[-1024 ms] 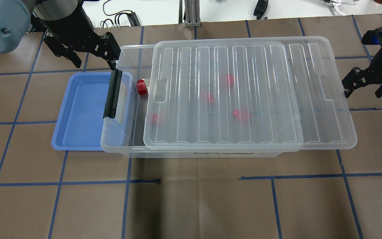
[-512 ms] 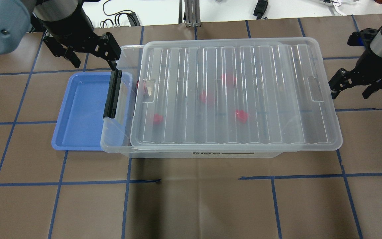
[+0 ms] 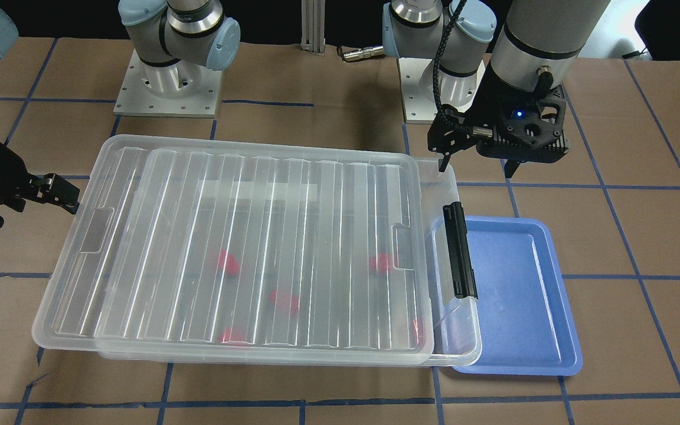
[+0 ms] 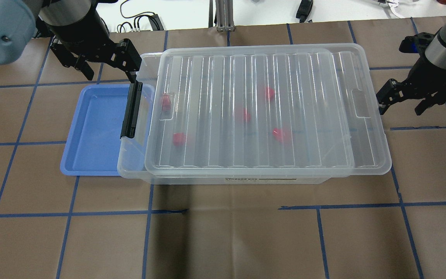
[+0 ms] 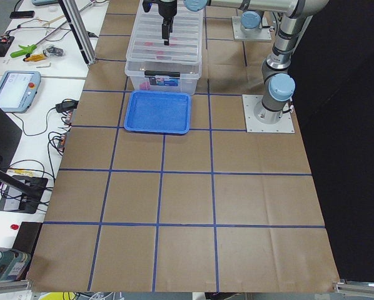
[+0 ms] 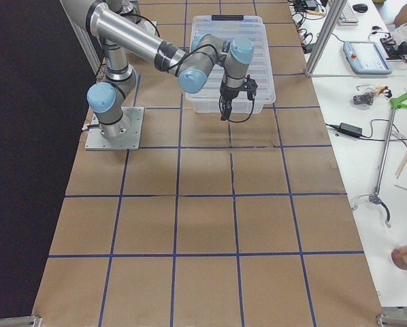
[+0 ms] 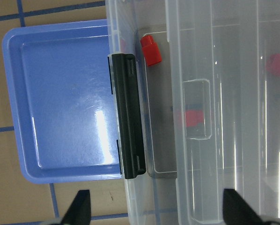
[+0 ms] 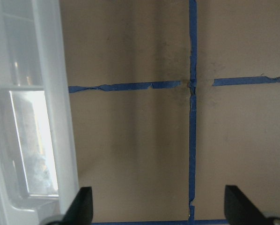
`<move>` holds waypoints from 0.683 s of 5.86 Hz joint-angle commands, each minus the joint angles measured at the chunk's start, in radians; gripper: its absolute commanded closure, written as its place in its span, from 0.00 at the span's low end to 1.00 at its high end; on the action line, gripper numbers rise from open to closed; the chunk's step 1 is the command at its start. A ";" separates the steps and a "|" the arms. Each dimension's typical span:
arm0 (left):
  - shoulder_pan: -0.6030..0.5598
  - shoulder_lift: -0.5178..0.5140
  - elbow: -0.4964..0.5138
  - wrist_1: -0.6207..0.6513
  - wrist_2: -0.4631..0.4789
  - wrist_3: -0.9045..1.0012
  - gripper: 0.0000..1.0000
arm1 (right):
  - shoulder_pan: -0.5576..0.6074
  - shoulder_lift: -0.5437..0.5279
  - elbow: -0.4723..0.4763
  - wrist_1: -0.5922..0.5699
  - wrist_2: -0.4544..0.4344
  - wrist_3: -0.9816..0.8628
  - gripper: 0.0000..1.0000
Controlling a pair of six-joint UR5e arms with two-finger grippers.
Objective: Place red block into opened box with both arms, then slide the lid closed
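The lid point(image 4: 254, 112) lies short of the latch end of the box point(image 4: 130, 164). The right gripper point(image 4: 400, 108), fingers apart, should push squarely. The left gripper point(image 4: 110, 75), fingers apart, hovers beside the box corner.

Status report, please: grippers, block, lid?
Left gripper open, empty, above latch end. Right gripper open, at edge of lid. Red block inside box; lid not fully shut, gap at latch end. No obstruction seen.

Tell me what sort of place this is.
Probably a robotics lab workcell: a left arm and right arm bolted to a blue-taped grid table, with a teach pendant and cables on a side bench.
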 commanded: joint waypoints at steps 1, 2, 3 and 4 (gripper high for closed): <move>0.001 0.002 -0.003 0.000 0.000 0.000 0.02 | 0.024 0.001 0.000 0.002 0.025 0.020 0.00; 0.001 0.004 -0.003 0.000 0.000 0.000 0.02 | 0.050 0.001 0.000 0.002 0.027 0.046 0.00; 0.001 0.005 -0.006 0.000 0.000 0.002 0.02 | 0.071 0.001 -0.001 0.002 0.027 0.066 0.00; 0.001 0.005 -0.006 0.000 0.000 0.002 0.02 | 0.076 0.001 0.000 0.002 0.027 0.071 0.00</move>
